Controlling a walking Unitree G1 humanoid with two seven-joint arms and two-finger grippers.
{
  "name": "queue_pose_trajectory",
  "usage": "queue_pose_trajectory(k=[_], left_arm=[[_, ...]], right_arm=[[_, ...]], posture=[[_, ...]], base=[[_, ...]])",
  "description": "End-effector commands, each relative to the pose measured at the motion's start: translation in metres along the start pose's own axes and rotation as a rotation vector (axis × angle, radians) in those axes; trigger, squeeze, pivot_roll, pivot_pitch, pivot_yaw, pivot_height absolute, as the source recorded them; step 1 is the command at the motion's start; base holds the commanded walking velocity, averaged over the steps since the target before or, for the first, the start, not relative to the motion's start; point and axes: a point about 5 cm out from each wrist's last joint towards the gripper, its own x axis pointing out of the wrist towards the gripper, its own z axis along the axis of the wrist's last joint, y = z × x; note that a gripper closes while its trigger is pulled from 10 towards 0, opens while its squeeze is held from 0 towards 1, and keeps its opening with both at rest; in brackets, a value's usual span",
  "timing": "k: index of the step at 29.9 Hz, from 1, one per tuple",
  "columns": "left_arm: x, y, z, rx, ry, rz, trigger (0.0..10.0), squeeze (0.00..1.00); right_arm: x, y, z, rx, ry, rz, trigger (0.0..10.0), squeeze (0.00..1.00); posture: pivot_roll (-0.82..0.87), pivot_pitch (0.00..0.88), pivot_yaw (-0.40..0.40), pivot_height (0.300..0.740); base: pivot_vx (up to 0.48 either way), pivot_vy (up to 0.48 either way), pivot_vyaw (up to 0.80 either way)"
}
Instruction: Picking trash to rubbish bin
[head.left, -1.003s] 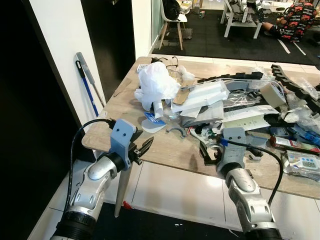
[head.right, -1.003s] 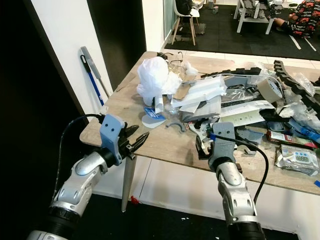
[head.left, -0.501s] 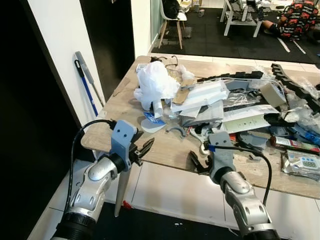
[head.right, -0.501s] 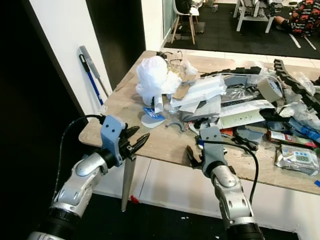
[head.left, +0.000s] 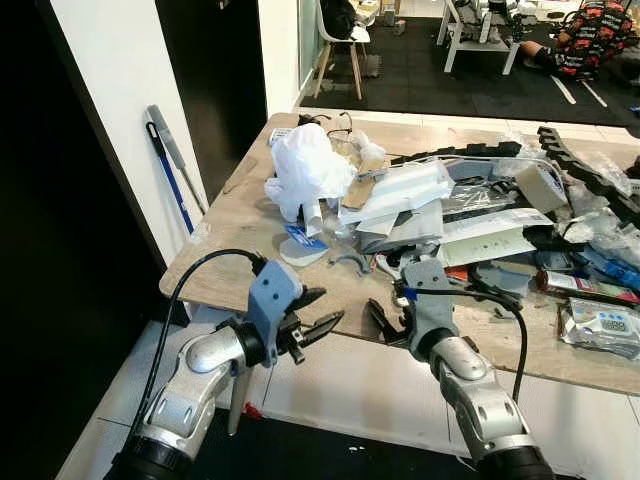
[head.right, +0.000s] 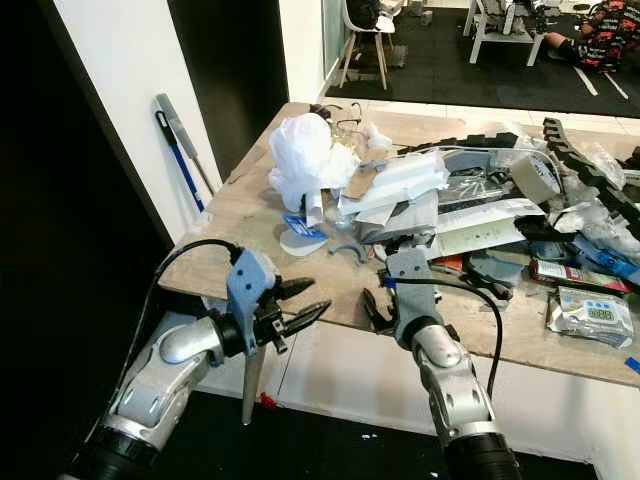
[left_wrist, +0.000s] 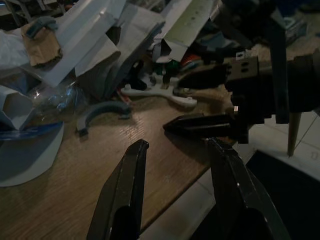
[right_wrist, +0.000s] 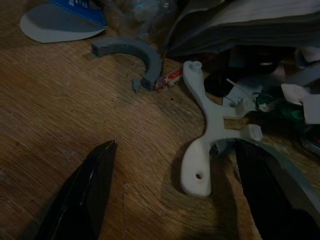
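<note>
Trash (head.left: 420, 200) was heaped all over the wooden table (head.left: 225, 250): papers, a crumpled white plastic bag (head.left: 305, 165), a roll of tape (head.left: 545, 185) and black chain-like strips (head.left: 590, 175) toward the far right. The table stood on pale floor tiles beside a white wall with a blue-handled tool (head.left: 170, 165) leaning on it, and a dark-floored room with a chair (head.left: 345, 40) sat beyond. Right claw (right_wrist: 175, 195) hovered low over the near table edge, its 2 fingers spread wide, holding nothing, with a white plastic bracket (right_wrist: 207, 147) lying between them and a grey curved piece (right_wrist: 135, 57) just past it. Left claw (left_wrist: 180, 185) hung at the near edge too, fingers parted and empty, pointing toward the right one.
</note>
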Motion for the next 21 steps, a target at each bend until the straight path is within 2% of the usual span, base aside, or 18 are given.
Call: queue_pose_trajectory(k=[1,11,12,13,14,15,16,17,21], left_arm=[[-0.0033,0.0004,-0.0032,0.025,0.024,0.006,10.0,0.00],[-0.0032,0.0060,0.0013,0.008,0.002,0.041,10.0,0.00],[-0.0031,0.0058,0.0012,0.007,0.002,0.039,10.0,0.00],[-0.0031,0.0058,0.0012,0.007,0.002,0.039,10.0,0.00],[-0.0031,0.0056,0.0010,0.006,0.003,0.037,10.0,0.00],[-0.0031,0.0050,0.0005,0.006,0.005,0.035,10.0,0.00],[-0.0031,0.0050,0.0005,0.006,0.005,0.035,10.0,0.00],[-0.0033,0.0047,0.0004,0.006,0.005,0.035,10.0,0.00],[-0.0037,0.0047,0.0005,0.005,0.004,0.035,10.0,0.00]], right_arm=[[-0.0002,0.0052,-0.0117,0.004,0.049,0.017,10.0,0.00],[0.0002,0.0092,-0.0137,0.010,0.054,0.027,10.0,0.00],[0.0000,0.0100,-0.0144,0.011,0.056,0.029,4.7,0.00],[0.0000,0.0100,-0.0144,0.011,0.056,0.029,4.7,0.00],[-0.0002,0.0109,-0.0150,0.012,0.059,0.031,4.0,0.00],[-0.0005,0.0120,-0.0158,0.017,0.062,0.035,1.0,0.00],[-0.0005,0.0120,-0.0158,0.017,0.062,0.035,1.0,0.00],[-0.0007,0.0123,-0.0161,0.020,0.063,0.035,0.0,0.00],[-0.0006,0.0134,-0.0173,0.036,0.072,0.033,0.0,0.00]], posture=[[-0.07,0.072,0.068,0.740],[-0.07,0.069,0.071,0.740],[-0.07,0.070,0.071,0.740],[-0.07,0.070,0.071,0.740],[-0.07,0.070,0.071,0.740],[-0.07,0.070,0.071,0.740],[-0.07,0.070,0.071,0.740],[-0.07,0.069,0.070,0.740],[-0.07,0.069,0.067,0.740]], base=[[0.000,0.000,0.00],[0.000,0.000,0.00],[0.000,0.000,0.00],[0.000,0.000,0.00],[0.000,0.000,0.00],[0.000,0.000,0.00],[0.000,0.000,0.00],[0.000,0.000,0.00],[0.000,0.000,0.00]])
